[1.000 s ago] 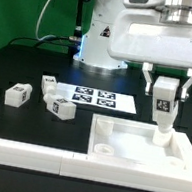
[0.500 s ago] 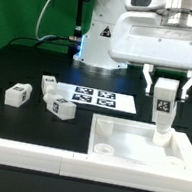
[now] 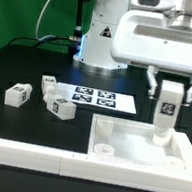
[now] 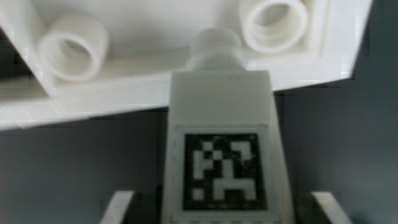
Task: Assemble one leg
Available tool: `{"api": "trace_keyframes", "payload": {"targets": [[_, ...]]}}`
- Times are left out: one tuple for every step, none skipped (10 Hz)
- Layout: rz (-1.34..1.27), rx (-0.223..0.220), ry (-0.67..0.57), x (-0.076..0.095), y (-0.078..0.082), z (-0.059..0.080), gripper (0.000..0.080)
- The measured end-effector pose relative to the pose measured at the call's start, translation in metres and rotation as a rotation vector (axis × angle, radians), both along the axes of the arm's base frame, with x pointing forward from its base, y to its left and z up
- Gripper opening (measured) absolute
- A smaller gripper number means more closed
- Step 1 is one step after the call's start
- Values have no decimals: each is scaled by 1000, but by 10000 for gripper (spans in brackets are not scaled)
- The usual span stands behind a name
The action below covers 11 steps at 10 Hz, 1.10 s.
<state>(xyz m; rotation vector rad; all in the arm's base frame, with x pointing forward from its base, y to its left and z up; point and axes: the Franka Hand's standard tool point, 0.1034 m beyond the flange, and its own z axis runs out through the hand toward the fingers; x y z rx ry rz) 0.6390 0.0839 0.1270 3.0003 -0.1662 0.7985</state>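
Exterior view shows the gripper [image 3: 168, 96] partly closed on the leg [image 3: 165, 116], holding it upright. Its lower end is at the far corner of the square tray-like piece [image 3: 129, 126], on the exterior view's right. I judge this pose serves to bring the leg's tip into a corner hole. Wrist view shows the tip close to the corner, between two round sockets [image 4: 71, 50]; whether it is already seated I cannot tell. Three other legs [image 3: 60, 106] lie beside the marker board [image 3: 94, 96].
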Motion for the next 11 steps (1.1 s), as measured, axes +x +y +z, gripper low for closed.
{"api": "trace_keyframes", "payload": {"targets": [[-20, 9, 9, -1, -2, -3, 287], [-27, 13, 8, -1, -3, -3, 287], [-27, 13, 8, -2, -3, -3, 287], [-25, 13, 8, -2, -2, -3, 287], [-6, 10, -30, 1, 7, -1, 287], [18, 1, -72, 4, 13, -2, 287], [39, -13, -102, 6, 16, -7, 287], [52, -23, -124, 7, 17, -12, 287], [48, -25, -129, 6, 20, -19, 287], [39, -25, -124, 4, 22, -26, 287], [40, -32, -119, 4, 20, -29, 287]]}}
